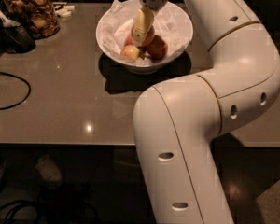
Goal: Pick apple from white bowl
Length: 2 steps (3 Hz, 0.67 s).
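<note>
The white bowl [151,67], lined with crumpled white paper, stands at the back middle of the grey table. In it lie a reddish-orange apple [150,35], a smaller yellow-green apple [130,52] at the front left and a darker red apple [157,48] at the front right. My gripper [139,40] reaches down into the bowl from above and is right at the reddish-orange apple, covering most of it. My white arm fills the right side of the view.
A glass jar of brown snacks [33,14] stands at the back left, with a dark utensil [14,31] beside it. A black cable [11,101] loops on the table's left side. The table's front edge [60,143] runs across the view.
</note>
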### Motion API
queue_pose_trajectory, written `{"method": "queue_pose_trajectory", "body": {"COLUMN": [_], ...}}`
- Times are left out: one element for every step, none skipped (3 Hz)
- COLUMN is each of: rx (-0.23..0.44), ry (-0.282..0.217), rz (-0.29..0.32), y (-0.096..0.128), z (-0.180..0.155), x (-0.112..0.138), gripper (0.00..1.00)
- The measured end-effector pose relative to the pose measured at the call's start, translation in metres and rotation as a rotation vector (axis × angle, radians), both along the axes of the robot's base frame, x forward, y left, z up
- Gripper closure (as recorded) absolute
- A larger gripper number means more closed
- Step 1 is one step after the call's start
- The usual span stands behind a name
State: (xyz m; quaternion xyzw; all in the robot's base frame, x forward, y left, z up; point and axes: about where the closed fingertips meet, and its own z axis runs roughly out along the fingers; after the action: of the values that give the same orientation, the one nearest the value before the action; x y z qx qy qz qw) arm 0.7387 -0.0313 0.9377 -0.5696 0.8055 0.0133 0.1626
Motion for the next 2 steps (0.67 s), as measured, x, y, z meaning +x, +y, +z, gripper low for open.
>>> {"method": "queue_pose_trajectory", "body": {"rx": [0.001, 0.006], "ry": [0.024, 0.047], "rz": [0.000, 0.000], "y": [-0.0009, -0.0023], "z": [-0.0100, -0.0189], "x": [-0.0002, -0.0008], "gripper": [0.10, 0.10]}}
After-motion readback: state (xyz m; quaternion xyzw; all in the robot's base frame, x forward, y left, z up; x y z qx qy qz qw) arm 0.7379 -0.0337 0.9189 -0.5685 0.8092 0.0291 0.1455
